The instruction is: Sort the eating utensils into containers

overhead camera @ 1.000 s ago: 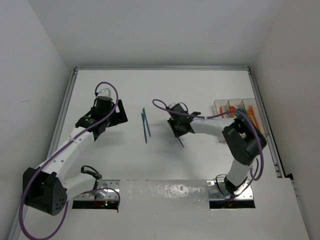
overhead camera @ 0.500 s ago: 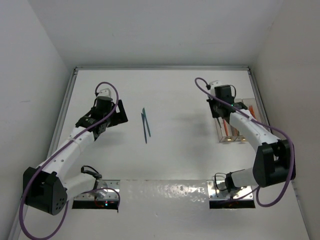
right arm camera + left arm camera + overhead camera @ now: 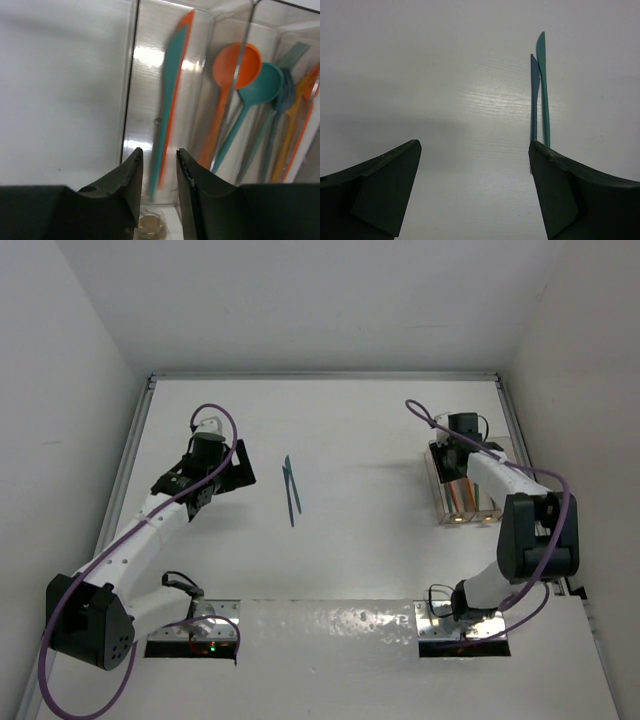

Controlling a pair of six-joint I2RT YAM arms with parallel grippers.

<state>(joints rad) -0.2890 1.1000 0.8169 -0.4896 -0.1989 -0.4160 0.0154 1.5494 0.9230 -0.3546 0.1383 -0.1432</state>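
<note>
Right hand (image 3: 159,152) slightly parted, gripping nothing | teal knife (image 3: 167,100) lengthwise in end bin (image 3: 141,90), tip away

Tabletop (image 3: 380,430) white. Near middle: teal loose knife (image 3: 543,90), blue loose knife (image 3: 534,95). Bins (image 3: 131,90) at right edge clear, shiny. Inside: teal bin knife (image 3: 167,100) on orange bin knife (image 3: 187,21), orange spoon (image 3: 236,62), teal spoon (image 3: 265,82), blue piece (image 3: 286,90), yellow-orange pieces (image 3: 295,125). Arms (image 3: 140,540) white, black joints. Cables (image 3: 232,430) purple.
</note>
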